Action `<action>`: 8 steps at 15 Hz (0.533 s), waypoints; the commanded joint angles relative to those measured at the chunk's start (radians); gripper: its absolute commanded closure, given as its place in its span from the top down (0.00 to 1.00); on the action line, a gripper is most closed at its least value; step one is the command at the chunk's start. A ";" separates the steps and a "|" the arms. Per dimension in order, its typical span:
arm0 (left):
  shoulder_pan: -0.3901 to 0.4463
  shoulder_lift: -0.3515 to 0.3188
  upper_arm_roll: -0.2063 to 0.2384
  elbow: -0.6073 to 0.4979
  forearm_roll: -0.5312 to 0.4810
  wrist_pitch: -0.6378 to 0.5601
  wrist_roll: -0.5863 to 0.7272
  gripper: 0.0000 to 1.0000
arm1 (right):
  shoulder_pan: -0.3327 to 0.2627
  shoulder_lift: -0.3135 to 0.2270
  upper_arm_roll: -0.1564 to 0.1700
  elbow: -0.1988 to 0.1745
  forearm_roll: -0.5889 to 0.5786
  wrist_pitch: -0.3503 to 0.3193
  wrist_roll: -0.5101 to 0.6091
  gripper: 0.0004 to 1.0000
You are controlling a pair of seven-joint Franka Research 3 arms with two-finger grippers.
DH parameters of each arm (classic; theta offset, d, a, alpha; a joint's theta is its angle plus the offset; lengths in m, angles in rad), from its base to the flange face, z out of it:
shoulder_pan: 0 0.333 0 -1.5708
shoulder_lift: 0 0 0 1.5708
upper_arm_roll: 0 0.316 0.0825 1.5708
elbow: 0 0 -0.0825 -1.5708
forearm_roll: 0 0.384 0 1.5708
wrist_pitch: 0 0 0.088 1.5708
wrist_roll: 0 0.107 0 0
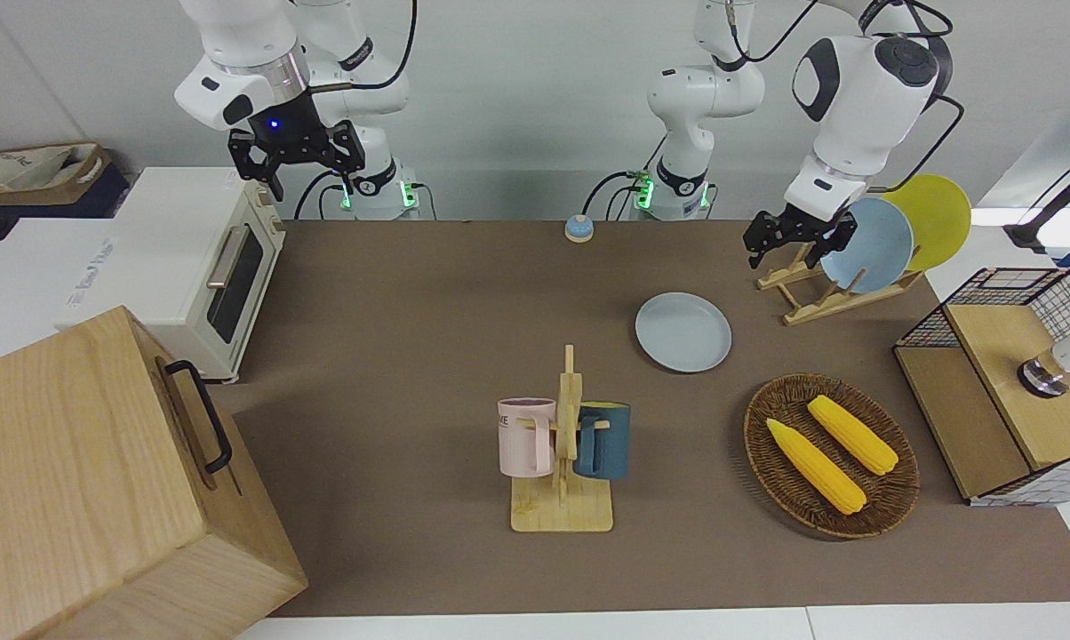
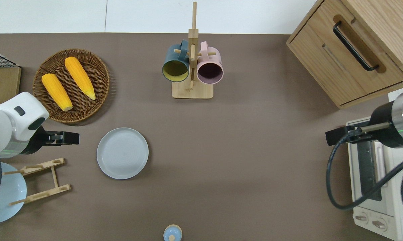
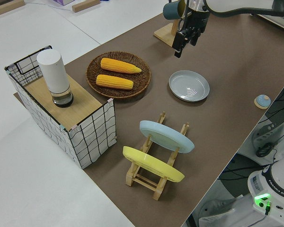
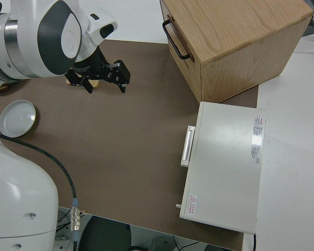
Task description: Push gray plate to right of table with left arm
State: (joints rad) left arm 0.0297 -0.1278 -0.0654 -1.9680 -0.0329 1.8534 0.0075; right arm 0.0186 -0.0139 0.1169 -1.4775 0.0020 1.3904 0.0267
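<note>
Gray plate point(image 2: 122, 153) lies flat mid-table, at five o'clock of the basket point(image 2: 102, 72). Left gripper point(image 2: 66, 138), empty and apparently open, hangs at the plate's nine o'clock, apart: approach step. Next: descend, meet the rim, push toward three o'clock. Right arm parked.

From my seat, the gray plate point(image 2: 122, 153) lay at ten o'clock; the basket point(image 2: 97, 72) at eleven; the mug rack point(image 2: 192, 91) at twelve.

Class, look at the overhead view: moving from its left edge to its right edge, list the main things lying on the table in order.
Wicker basket → gray plate → mug rack → wooden drawer cabinet → toaster oven.
</note>
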 commanded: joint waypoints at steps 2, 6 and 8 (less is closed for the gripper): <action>-0.010 -0.006 0.010 0.009 -0.001 -0.028 -0.017 1.00 | -0.020 -0.003 0.013 0.008 0.010 -0.014 0.002 0.98; -0.005 -0.012 0.010 0.003 -0.001 -0.026 -0.017 1.00 | -0.020 -0.003 0.013 0.008 0.010 -0.014 0.002 0.98; -0.010 -0.013 0.010 0.003 0.001 -0.026 -0.017 1.00 | -0.020 -0.003 0.013 0.008 0.010 -0.014 0.002 0.98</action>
State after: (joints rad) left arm 0.0304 -0.1294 -0.0619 -1.9679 -0.0329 1.8470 0.0038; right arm 0.0186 -0.0139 0.1169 -1.4775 0.0020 1.3904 0.0267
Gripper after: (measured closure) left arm 0.000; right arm 0.013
